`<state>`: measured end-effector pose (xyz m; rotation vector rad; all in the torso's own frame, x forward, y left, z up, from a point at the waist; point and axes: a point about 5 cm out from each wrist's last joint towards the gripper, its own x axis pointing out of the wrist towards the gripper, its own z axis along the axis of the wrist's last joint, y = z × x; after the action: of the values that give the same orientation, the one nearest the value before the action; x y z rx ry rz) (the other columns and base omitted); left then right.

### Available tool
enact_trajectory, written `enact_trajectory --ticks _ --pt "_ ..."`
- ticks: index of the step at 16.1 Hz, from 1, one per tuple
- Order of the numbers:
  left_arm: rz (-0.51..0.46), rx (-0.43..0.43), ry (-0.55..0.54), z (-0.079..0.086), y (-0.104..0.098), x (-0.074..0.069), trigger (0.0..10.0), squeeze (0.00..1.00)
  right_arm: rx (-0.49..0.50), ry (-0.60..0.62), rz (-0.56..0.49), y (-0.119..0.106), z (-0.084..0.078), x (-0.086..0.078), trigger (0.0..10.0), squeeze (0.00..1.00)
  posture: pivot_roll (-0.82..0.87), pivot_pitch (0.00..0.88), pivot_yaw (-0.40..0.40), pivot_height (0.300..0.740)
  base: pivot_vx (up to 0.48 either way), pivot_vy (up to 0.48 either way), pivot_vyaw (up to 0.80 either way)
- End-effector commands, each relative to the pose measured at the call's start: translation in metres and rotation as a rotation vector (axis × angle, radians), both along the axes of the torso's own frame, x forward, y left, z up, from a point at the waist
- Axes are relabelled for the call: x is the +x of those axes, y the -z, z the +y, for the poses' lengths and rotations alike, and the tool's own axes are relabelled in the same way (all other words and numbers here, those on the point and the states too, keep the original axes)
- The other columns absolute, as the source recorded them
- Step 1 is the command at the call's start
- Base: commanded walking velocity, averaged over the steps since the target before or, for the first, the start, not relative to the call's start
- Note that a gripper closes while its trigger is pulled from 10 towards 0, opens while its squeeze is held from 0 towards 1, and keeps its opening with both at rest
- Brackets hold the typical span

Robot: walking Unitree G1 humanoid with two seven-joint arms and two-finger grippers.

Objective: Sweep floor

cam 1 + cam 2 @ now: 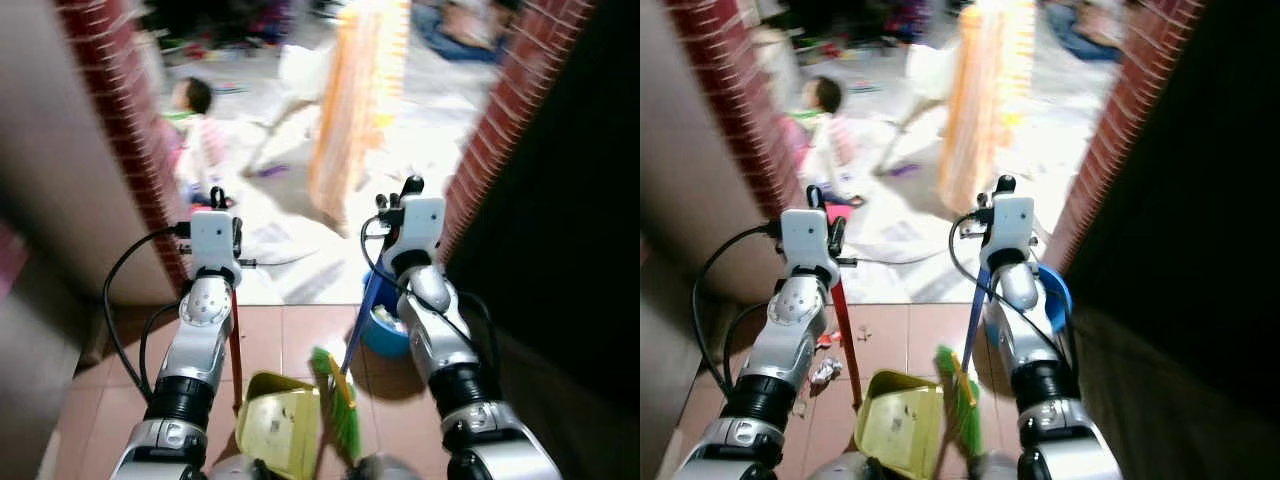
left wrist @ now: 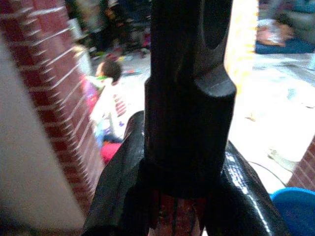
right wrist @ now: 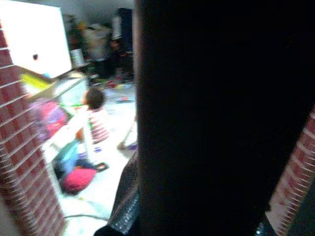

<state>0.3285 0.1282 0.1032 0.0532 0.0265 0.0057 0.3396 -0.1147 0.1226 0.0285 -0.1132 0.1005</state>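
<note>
A yellow-green dustpan point(image 1: 278, 425) rests on the reddish tiles at the bottom centre, with bits of dirt inside. Its red handle point(image 1: 236, 350) rises to my left gripper point(image 1: 217, 200), which is shut on it; the red shaft shows between the black fingers point(image 2: 189, 98) in the left wrist view. Right beside the pan stands a green-bristled broom head point(image 1: 338, 400). The broom's blue handle point(image 1: 362, 310) slants up to my right gripper point(image 1: 398, 195), shut on it. A crumpled wrapper point(image 1: 823, 372) lies on the tiles left of the pan.
Brick pillars stand left point(image 1: 130, 130) and right point(image 1: 500, 130) of a doorway ahead. A blue bucket point(image 1: 385, 330) sits by the right pillar. Beyond, a person point(image 1: 195, 140) sits on the bright floor near an orange striped hanging cloth point(image 1: 355, 100). A cable point(image 1: 285, 262) crosses the threshold.
</note>
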Motion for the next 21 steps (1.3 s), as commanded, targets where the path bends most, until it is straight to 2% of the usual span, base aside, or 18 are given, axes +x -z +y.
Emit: enact_trajectory --ticks 1,4,10,11,12,17,21 --pt "-0.059 0.0 0.023 -0.004 -0.015 0.004 10.0 0.0 -0.003 0.016 -0.028 -0.006 -0.003 0.003 10.0 0.0 -0.01 0.014 -0.008 0.74 0.0 0.48 -0.69" --pt "-0.038 0.004 0.05 -0.008 -0.012 0.004 10.0 0.0 -0.001 0.015 -0.03 -0.007 0.0 0.003 10.0 0.0 -0.01 0.014 -0.008 0.74 0.0 0.48 -0.52" --pt "-0.017 0.004 0.094 -0.015 -0.01 0.0 10.0 0.0 -0.006 0.014 -0.031 -0.007 0.0 0.005 10.0 0.0 -0.01 0.006 -0.011 0.74 0.0 0.48 0.0" --pt "-0.037 0.001 0.088 -0.015 -0.012 0.0 10.0 0.0 -0.006 0.015 -0.033 -0.008 0.0 0.005 10.0 0.0 -0.01 0.006 -0.011 0.74 0.0 0.42 0.0" --pt "-0.056 0.029 0.082 -0.015 -0.015 0.001 10.0 0.0 -0.007 0.015 -0.034 -0.008 0.0 0.005 10.0 0.0 -0.01 0.006 -0.011 0.74 0.0 0.0 0.0" --pt "-0.041 0.019 0.083 -0.016 -0.014 0.001 10.0 0.0 -0.008 0.011 -0.031 -0.007 0.001 0.006 10.0 0.0 -0.01 0.003 -0.009 0.74 0.0 0.0 0.0" --pt "-0.032 0.009 0.085 -0.016 -0.013 0.001 10.0 0.0 -0.011 0.009 -0.032 -0.007 0.001 0.006 10.0 0.0 -0.01 0.003 -0.009 0.74 -0.262 0.0 0.0"
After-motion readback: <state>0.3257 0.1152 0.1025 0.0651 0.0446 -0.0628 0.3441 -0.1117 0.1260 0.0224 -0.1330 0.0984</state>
